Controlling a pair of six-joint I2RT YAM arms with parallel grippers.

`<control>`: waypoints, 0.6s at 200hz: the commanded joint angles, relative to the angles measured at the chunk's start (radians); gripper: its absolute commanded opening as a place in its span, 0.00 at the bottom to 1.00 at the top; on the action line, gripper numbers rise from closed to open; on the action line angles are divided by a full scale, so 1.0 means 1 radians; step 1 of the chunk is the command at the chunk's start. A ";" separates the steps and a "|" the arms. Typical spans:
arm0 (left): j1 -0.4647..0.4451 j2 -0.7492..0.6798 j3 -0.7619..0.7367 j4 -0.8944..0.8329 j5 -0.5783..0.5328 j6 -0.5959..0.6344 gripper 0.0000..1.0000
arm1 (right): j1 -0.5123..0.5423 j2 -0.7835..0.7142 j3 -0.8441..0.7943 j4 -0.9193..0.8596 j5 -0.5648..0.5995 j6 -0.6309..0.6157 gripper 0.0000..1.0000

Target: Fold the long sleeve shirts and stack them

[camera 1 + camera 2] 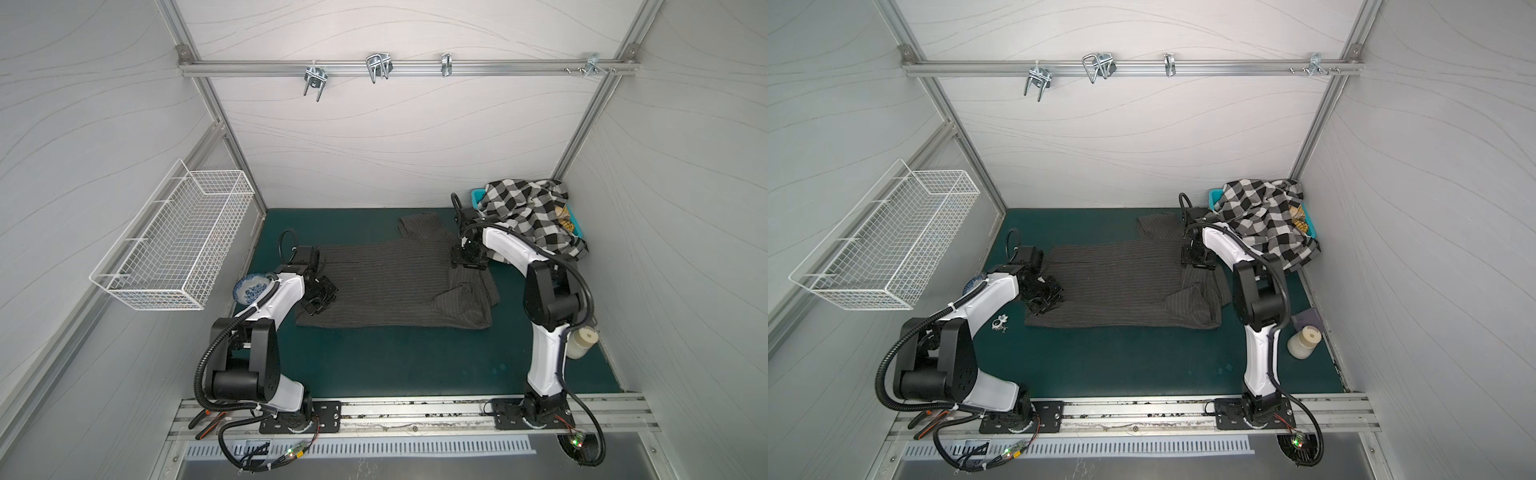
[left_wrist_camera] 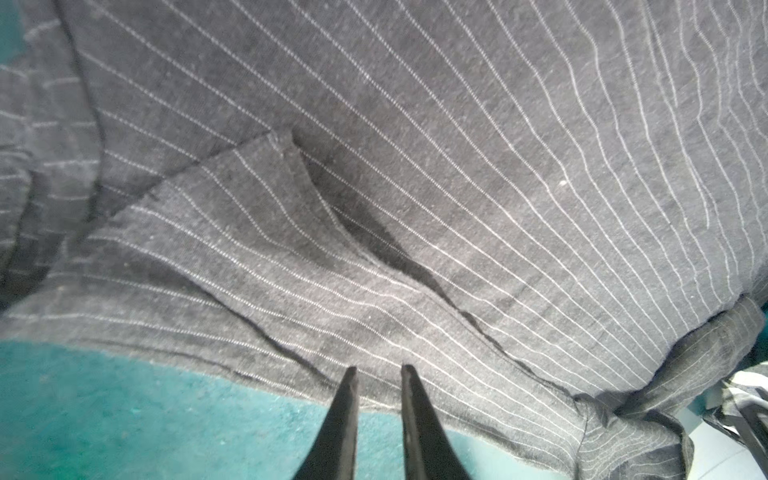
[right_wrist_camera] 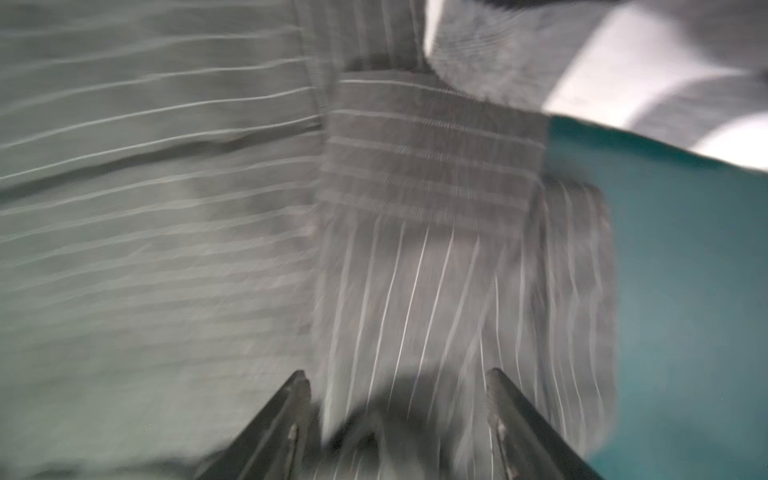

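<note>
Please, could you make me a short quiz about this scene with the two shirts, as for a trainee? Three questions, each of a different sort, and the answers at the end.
1. True or false: the checked shirt is heaped on the teal basket in the far right corner.
2. Choose one. The left gripper and the right gripper are both at: A) the pinstriped shirt; B) the checked shirt; C) neither shirt.
3. Fill in: the right gripper's jaws stand ___.

Key: 1 true; 2 A; 3 open.
</note>
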 commanded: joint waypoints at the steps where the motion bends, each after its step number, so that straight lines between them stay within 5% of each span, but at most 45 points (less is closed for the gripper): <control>1: -0.004 0.015 -0.014 -0.009 0.011 0.027 0.18 | -0.005 0.065 0.099 -0.051 0.078 -0.039 0.66; 40: -0.004 0.050 -0.043 0.030 0.022 0.031 0.14 | -0.064 0.025 -0.007 0.030 0.029 -0.016 0.61; 80: -0.002 0.058 -0.038 0.029 0.018 0.038 0.13 | -0.127 -0.001 -0.117 0.151 -0.197 -0.012 0.35; 120: -0.003 0.054 -0.040 0.024 0.008 0.041 0.13 | -0.139 0.014 -0.125 0.187 -0.219 -0.007 0.15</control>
